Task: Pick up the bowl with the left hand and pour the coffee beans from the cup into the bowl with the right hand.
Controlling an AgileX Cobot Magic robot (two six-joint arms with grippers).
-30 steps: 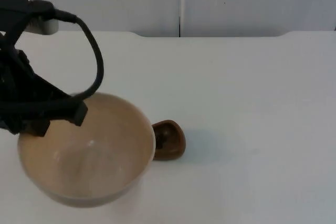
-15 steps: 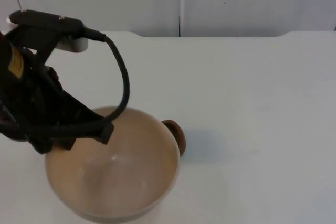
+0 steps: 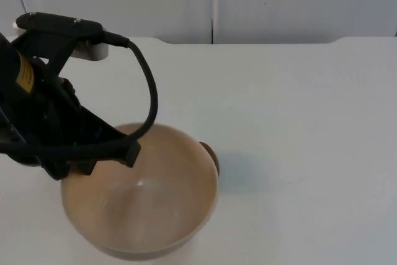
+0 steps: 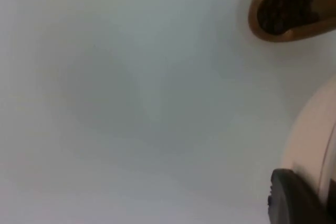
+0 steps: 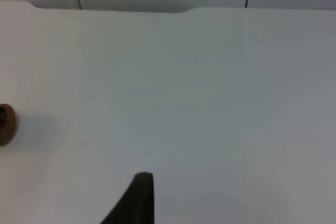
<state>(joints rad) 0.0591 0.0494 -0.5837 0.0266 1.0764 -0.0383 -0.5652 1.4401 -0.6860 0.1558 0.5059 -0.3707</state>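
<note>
A: Where is the bowl point(image 3: 141, 200)?

B: It is a tan bowl at the near left of the white desk point(image 3: 298, 122), seen from the top camera. The left pincer point(image 3: 87, 153) is closed on the bowl's far-left rim, with the black left arm above it. In the left wrist view a pale stretch of the bowl's wall point(image 4: 312, 145) sits right against a black fingertip point(image 4: 294, 200).

A: And the cup?

B: The brown cup point(image 3: 211, 156) is just beside the bowl on its right, toward the far side, and the bowl's rim hides most of it from above. The left wrist view shows the cup point(image 4: 291, 6) with dark coffee beans point(image 4: 286, 3) inside. The right wrist view catches it point(image 5: 6, 123) as a small brown shape well apart from the right pincer point(image 5: 137, 200).

A: What is the right pincer doing?

B: It waits over bare desk, and whether it is open or closed cannot be told.

A: The surroundings?

B: The desk top ends at a grey partition wall point(image 3: 279, 1) on the far side, with a dark vertical seam running down it.
</note>
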